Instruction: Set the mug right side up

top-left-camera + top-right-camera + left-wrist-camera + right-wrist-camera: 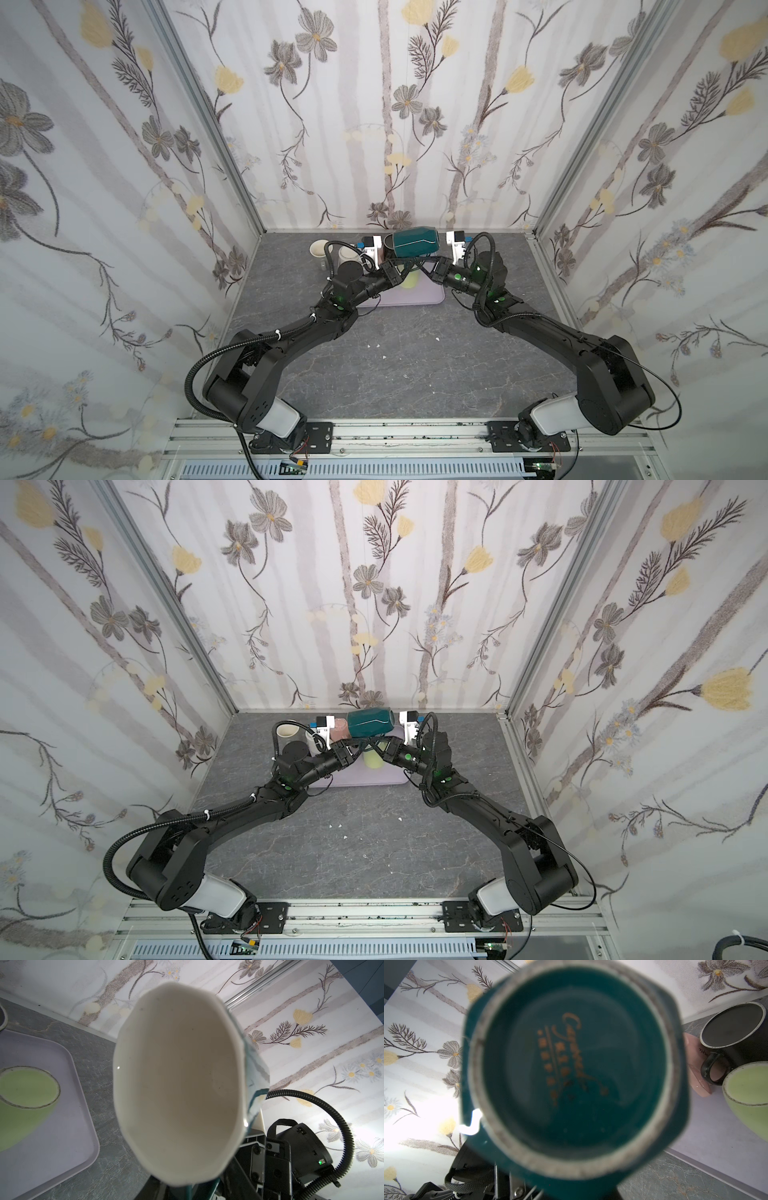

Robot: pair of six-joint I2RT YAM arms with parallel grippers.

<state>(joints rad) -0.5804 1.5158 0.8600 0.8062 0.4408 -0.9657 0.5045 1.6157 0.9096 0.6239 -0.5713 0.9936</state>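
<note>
Jaws first: right jaws are closed. The mug (415, 243) hangs in the air, so we judge they grip it from below, likely by the handle. Left jaws sit just beside them under the mug, and we cannot tell whether they are open or gripping.

In both top views the mug lies on its side, lifted above the far end of the tray (415, 300), at the back of the counter (395, 365). Its white mouth faces the left wrist camera and its teal base faces the right wrist camera. So the mug is halfway: no longer upside down, not yet upright.

To do this step well:
- We want a firm second grip on the wall or rim before any release, since glazed ceramic will likely slip.
- Roll the mouth up and the base down.
- Keep clear of the green cup (409, 284) right underneath, and of the black mug (733, 1028) and pink cup (695, 1076) close by.
- Lower onto a bare patch and set the base flat before letting go.

Hard to see:
- Both contact points are hidden under the mug in the top views.
- The mug fills each wrist view.
- The handle is mostly unseen; a teal sliver at the edge of the left wrist view may be it.
- The right wrist view is blurred, so the gold print on the base is unreadable.
</note>
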